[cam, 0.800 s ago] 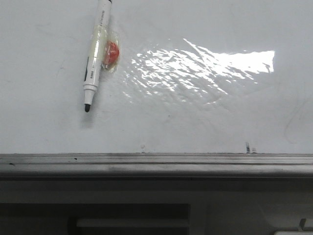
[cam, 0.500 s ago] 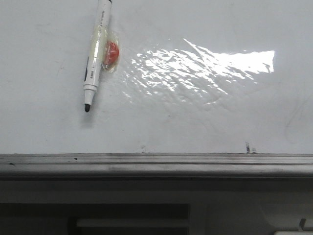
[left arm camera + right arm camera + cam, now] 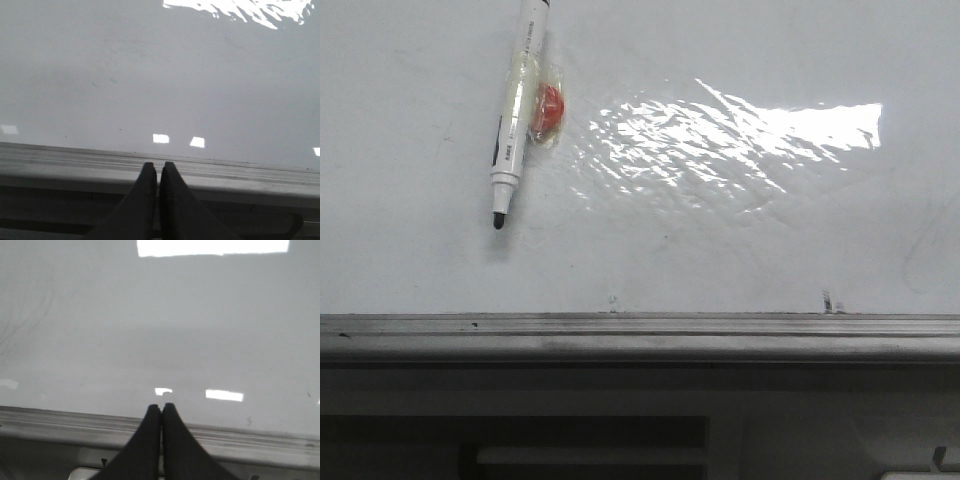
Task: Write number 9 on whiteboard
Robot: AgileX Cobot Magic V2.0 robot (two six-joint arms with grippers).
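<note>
The whiteboard (image 3: 720, 250) fills the front view, glossy white with wrinkled film and a bright glare patch. No number 9 shows on it. A white marker (image 3: 512, 110) with its cap off lies on the board at the far left, black tip pointing toward the near edge. Neither gripper shows in the front view. My left gripper (image 3: 158, 165) is shut and empty, its tips over the board's grey frame (image 3: 75, 162). My right gripper (image 3: 161, 406) is shut and empty, its tips over the frame (image 3: 250, 440) too.
A small red-orange object in clear wrap (image 3: 548, 110) lies against the marker's right side. The grey metal frame (image 3: 640, 335) runs along the board's near edge. Faint grey smudges mark the board at the right (image 3: 920, 240).
</note>
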